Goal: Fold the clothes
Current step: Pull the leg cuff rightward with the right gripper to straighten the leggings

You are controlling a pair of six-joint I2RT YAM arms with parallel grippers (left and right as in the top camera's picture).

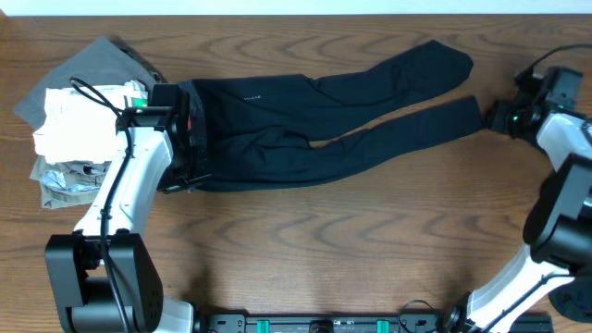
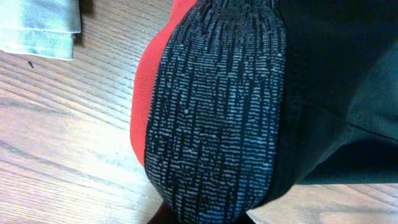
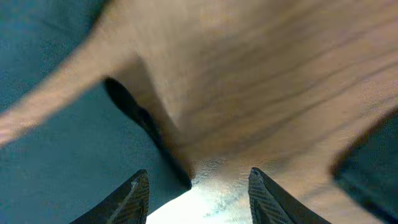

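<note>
The clothes here are long black trousers (image 1: pixel 305 120) lying flat across the table, waistband to the left and both legs running right. My left gripper (image 1: pixel 188 139) is shut on the grey waistband (image 2: pixel 217 106), whose coral red edge (image 2: pixel 146 93) shows beside it. The band fills the left wrist view and hides the fingers. My right gripper (image 3: pixel 199 190) is open just past the cuff of the nearer leg (image 1: pixel 462 111), with the cuff's corner reaching between its fingertips (image 3: pixel 138 194). Dark trouser cloth (image 3: pixel 56 143) lies to the left of them.
A pile of other garments sits at the far left: a grey one (image 1: pixel 92 65) under a crumpled white one (image 1: pixel 74 120). A pale folded cloth (image 2: pixel 37 25) lies close to the waistband. The arm bases stand at the front left (image 1: pixel 92 277) and front right (image 1: pixel 555 231).
</note>
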